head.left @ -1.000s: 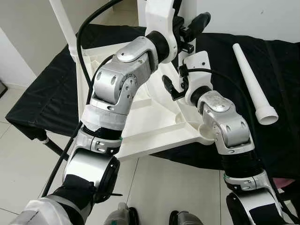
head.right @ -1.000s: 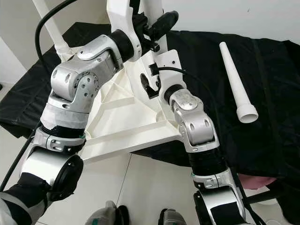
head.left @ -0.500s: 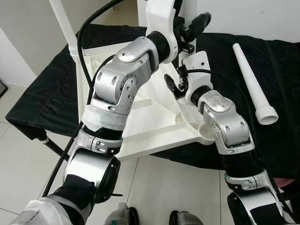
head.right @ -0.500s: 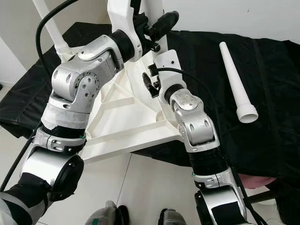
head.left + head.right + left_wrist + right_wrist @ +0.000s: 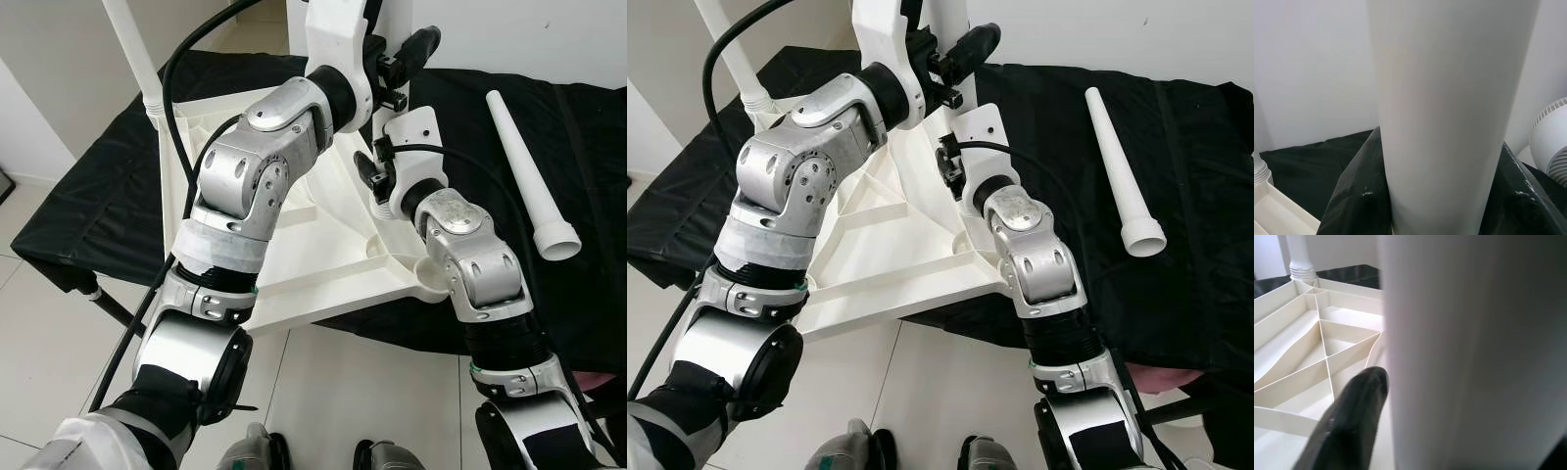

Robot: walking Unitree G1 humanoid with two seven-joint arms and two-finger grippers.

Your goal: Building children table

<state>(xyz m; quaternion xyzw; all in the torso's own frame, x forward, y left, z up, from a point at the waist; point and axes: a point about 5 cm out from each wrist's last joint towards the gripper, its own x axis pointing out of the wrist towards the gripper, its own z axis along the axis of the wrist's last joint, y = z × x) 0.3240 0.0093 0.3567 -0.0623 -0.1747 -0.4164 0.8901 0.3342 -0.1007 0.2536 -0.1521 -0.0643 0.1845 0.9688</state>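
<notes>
White ribbed plastic, the upturned tabletop [image 5: 323,255] is lying underside up on a worktop draped in black cloth [image 5: 98,206], its near edge overhanging the tiled floor [image 5: 39,323]. Beyond its middle, the right gripper [image 5: 377,176] is reaching to the base of an upright white leg [image 5: 1449,112], though I cannot tell how its fingers are set. Higher up, the left gripper [image 5: 1444,215] is pinching that same leg. 1 loose leg [image 5: 529,171] is lying on the cloth to the right, and another leg [image 5: 132,49] is standing at the far left corner.
</notes>
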